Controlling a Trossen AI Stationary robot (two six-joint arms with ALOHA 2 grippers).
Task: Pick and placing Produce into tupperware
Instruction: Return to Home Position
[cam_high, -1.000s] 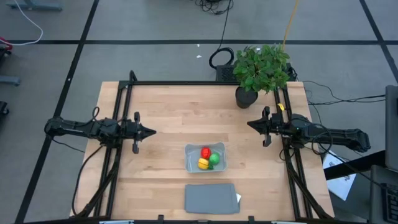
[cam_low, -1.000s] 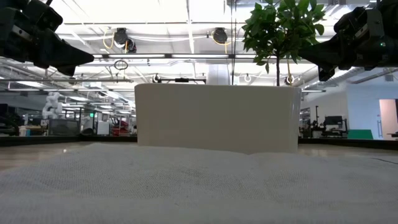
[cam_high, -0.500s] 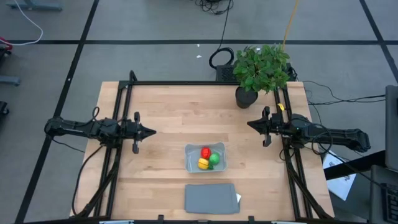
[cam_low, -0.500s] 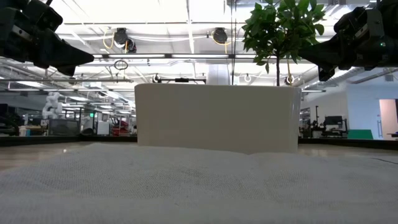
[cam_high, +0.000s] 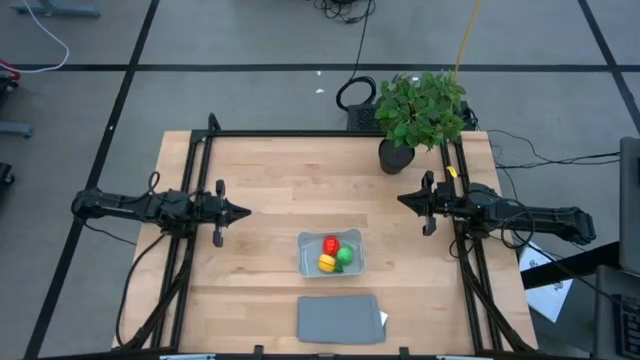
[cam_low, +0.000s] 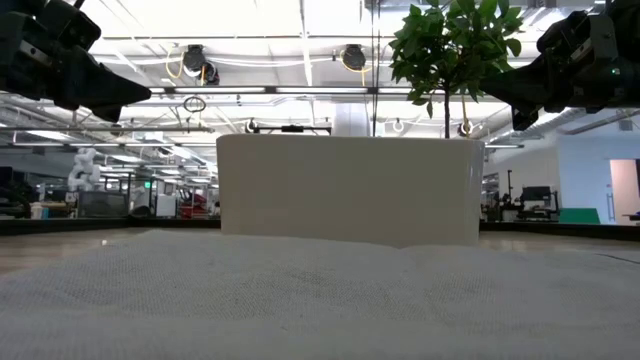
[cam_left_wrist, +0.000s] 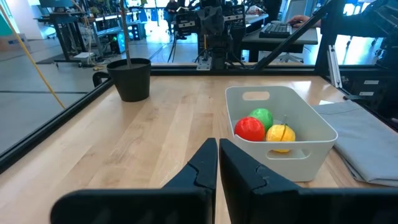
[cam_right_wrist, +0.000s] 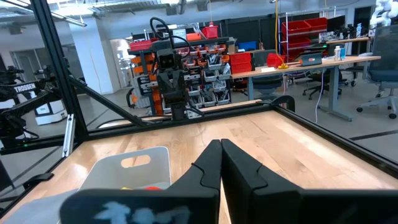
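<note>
The light blue-grey tupperware (cam_high: 331, 253) sits on the table toward its near edge. Inside it lie the red piece (cam_high: 331, 244), the green piece (cam_high: 345, 256) and the yellow piece (cam_high: 326, 263); the left wrist view shows the tupperware (cam_left_wrist: 298, 130) with the red piece (cam_left_wrist: 249, 129), green piece (cam_left_wrist: 262, 116) and yellow piece (cam_left_wrist: 280, 135) resting on its floor. My left gripper (cam_high: 243, 211) hangs shut over the table's left side, pointing right. My right gripper (cam_high: 402, 200) hangs shut over the right side, pointing left. Both are well apart from the tub.
A folded grey cloth (cam_high: 339, 319) lies near the table's near edge, in front of the tub. A leafy potted plant (cam_high: 420, 112) stands at the far right corner. A black frame rail (cam_high: 330, 133) borders the far edge. Bare wood spans the table's middle.
</note>
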